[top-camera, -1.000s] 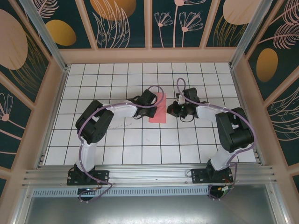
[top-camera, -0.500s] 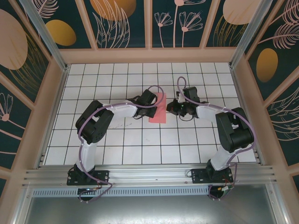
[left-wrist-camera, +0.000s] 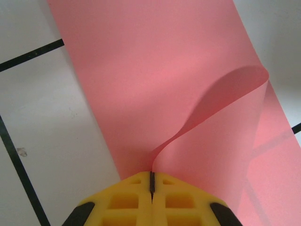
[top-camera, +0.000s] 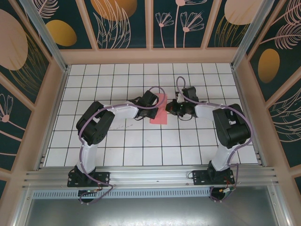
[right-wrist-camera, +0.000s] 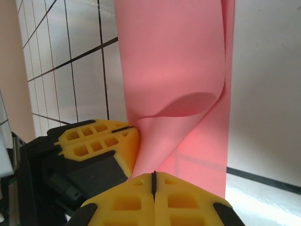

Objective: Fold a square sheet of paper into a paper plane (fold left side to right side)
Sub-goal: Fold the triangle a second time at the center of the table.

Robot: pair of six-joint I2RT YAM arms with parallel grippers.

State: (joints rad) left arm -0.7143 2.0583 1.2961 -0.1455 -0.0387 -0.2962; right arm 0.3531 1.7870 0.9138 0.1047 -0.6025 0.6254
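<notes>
So the square sheet of paper (top-camera: 159,114) sits about mid-table (top-camera: 117,150), a bit nearer the far edge, and it looks already doubled over into a strip. The left gripper (left-wrist-camera: 151,181) is clamped tight on one edge, pulling a flap up into a curl. The right gripper (right-wrist-camera: 153,184) is squeezed closed right at the paper's right edge. Honestly can't tell if any paper is caught in it.

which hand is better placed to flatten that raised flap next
Right, probably: the right hand, shut, faces the raised flap of the square sheet of paper, while the left hand is busy pinching that flap's edge.
</notes>
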